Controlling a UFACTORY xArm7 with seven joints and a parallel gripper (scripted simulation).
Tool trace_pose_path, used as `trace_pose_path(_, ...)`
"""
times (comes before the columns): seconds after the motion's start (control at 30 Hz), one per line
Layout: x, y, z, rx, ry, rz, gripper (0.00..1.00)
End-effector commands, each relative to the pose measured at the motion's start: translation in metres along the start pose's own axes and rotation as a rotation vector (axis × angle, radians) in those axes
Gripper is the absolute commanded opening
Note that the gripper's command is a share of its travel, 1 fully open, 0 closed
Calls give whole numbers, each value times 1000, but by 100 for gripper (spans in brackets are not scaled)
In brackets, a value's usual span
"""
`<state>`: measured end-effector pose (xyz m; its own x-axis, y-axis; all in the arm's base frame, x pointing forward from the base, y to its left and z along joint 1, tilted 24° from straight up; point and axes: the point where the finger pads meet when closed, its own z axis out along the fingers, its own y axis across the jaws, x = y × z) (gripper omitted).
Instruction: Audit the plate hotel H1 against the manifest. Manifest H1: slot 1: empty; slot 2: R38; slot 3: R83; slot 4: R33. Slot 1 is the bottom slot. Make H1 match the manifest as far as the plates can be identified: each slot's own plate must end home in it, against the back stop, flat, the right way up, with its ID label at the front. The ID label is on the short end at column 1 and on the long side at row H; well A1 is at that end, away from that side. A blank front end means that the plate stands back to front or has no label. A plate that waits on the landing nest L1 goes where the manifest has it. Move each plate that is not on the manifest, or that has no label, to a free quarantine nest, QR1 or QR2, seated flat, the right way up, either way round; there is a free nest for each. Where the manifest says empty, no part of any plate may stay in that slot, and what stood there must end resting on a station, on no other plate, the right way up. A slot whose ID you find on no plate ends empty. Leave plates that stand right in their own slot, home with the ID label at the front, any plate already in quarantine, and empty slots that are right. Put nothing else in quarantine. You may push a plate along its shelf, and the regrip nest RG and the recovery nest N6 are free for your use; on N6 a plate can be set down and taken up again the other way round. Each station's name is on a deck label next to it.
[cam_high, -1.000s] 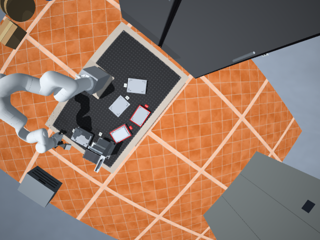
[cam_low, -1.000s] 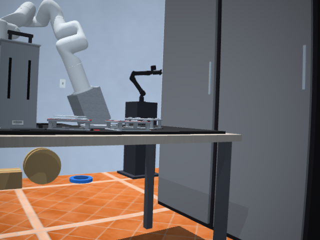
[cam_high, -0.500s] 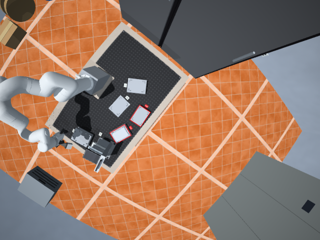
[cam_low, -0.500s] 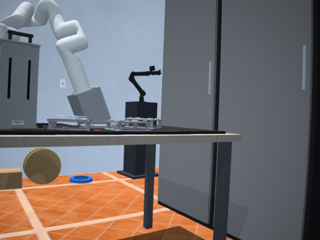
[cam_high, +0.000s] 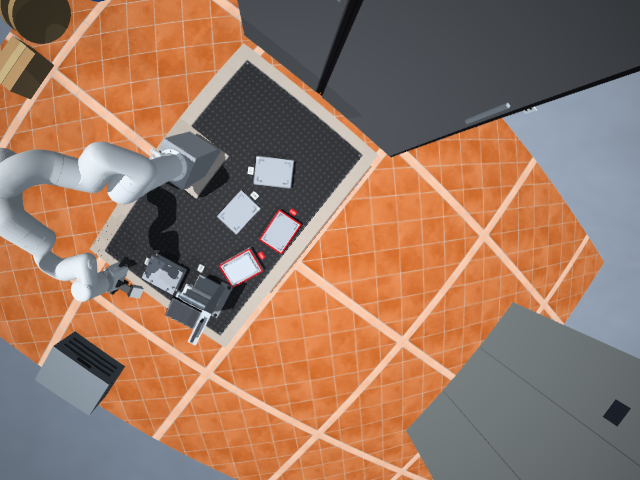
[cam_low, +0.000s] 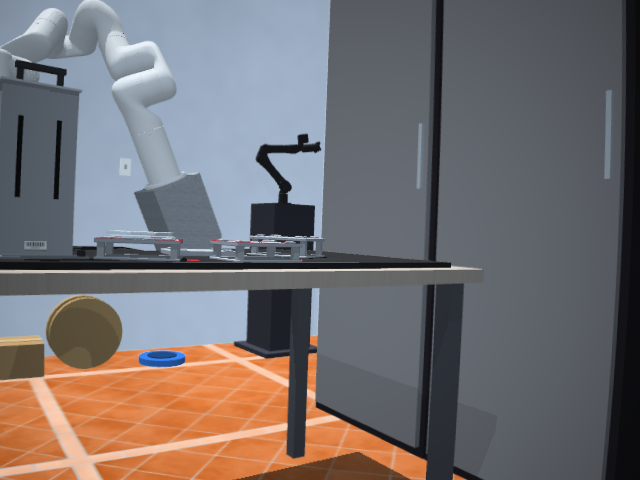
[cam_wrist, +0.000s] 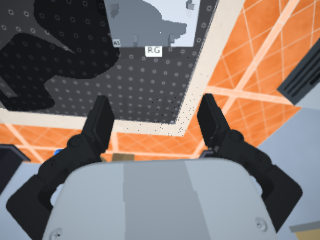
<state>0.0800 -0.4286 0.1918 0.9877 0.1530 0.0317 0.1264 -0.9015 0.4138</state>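
Arm bent over the table (cam_high: 238, 318) corner; gripper (cam_wrist: 157, 122) spread wide, holding nothing, just outside the edge near the RG nest (cam_high: 164, 272).

We see the plate hotel H1 (cam_high: 206, 294) as a dark grey tower at the deck's corner, beside the regrip nest RG (cam_high: 164, 273). The two red-rimmed quarantine nests (cam_high: 280, 231) (cam_high: 240, 267) are both empty.
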Motion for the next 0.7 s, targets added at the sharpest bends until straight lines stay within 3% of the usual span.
trace_pose_path(0.0, 0, 1, -1, -1, 83, -1, 100)
trace_pose_path(0.67, 0, 1, -1, -1, 382, -1, 100)
